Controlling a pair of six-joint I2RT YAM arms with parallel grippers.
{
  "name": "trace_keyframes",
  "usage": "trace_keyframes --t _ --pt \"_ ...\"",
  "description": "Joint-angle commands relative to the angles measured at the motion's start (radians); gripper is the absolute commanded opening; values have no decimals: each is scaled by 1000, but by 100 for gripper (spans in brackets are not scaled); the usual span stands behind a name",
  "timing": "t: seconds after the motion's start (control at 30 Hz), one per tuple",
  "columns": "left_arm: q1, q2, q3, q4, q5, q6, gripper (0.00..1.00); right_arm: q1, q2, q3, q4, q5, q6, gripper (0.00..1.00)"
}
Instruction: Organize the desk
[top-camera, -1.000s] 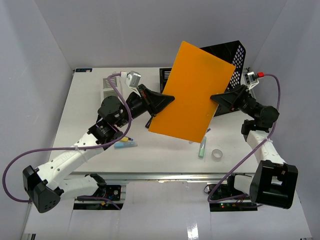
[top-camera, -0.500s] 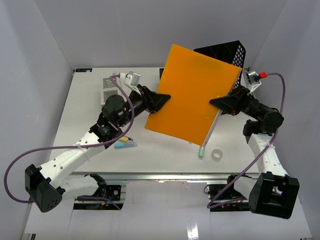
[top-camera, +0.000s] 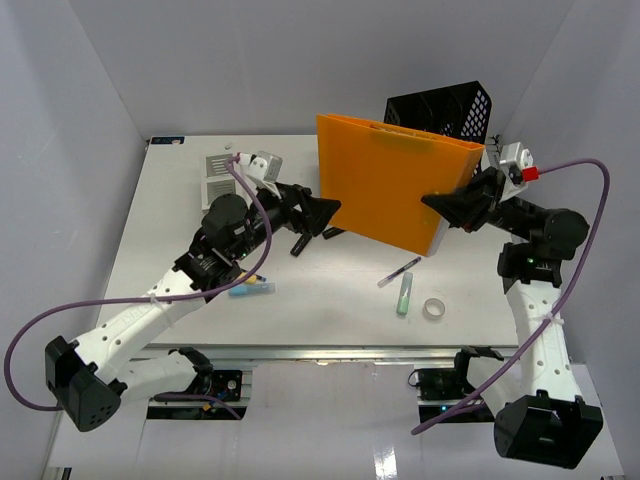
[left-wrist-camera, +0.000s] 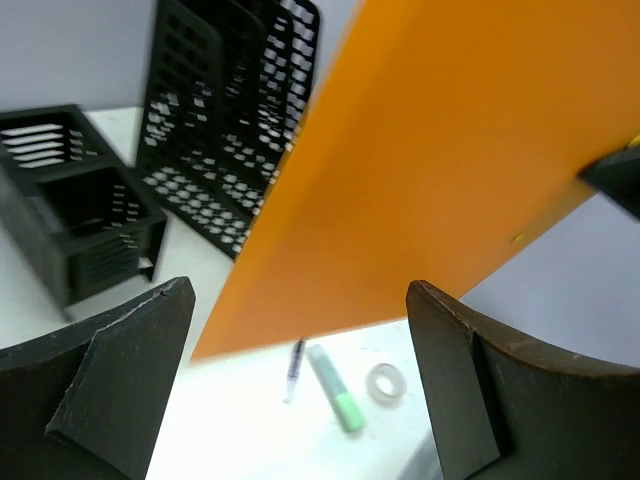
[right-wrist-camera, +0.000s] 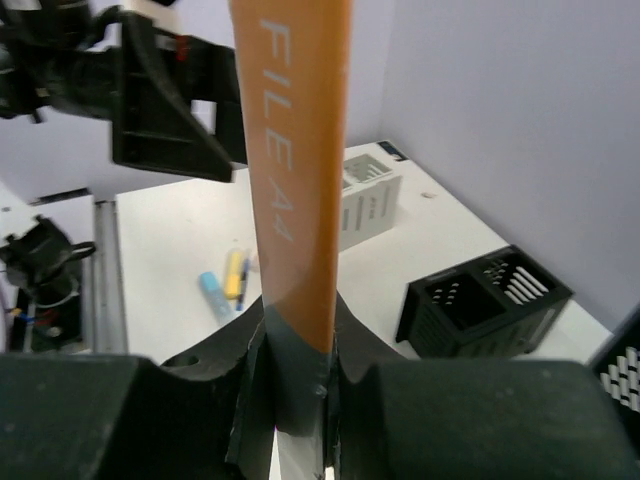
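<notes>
Desk (top-camera: 170, 230) surface, white and wide, spreads beneath both arms in the overhead view, its metal rail running along the near edge by their bases. Right arm rises from its base at the lower right, bends at the elbow and reaches inward toward the left. The right gripper (top-camera: 440, 205) is clamped on the right edge of an orange folder (top-camera: 395, 180); the wrist view shows the folder's spine pinched upright between the two fingers (right-wrist-camera: 180, 400). The folder hangs above the far middle of the desk, nearly vertical, in front of a black mesh rack (top-camera: 440, 108).

Left arm stretches from the lower left diagonally up toward the centre, forearm high over the tabletop. The left gripper (top-camera: 325, 212) points at the folder's lower left edge with its fingers (left-wrist-camera: 110, 390) spread wide, gripping nothing and just clear of the sheet.

Below the folder lie a pen (top-camera: 398, 272), a green marker (top-camera: 404, 296) and a tape roll (top-camera: 433, 308). A blue marker (top-camera: 250, 290) rests beside the left forearm, and a white organizer (top-camera: 218, 175) stands at the far left.
</notes>
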Motion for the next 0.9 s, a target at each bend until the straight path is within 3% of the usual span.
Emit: trace_keyframes --t 0.0,0.1,0.53,0.87 --pt "19 -119 -64 -59 -158 131 98 -22 19 154 -370 155 -358 8" --pt "23 -170 -122 -71 -193 167 98 -34 30 198 -467 261 -458 8" --pt "27 -303 -337 -106 -272 258 98 -126 72 247 -504 557 -558 8" --pt "27 -314 -354 -107 -263 255 98 -132 93 217 -495 615 -613 8"
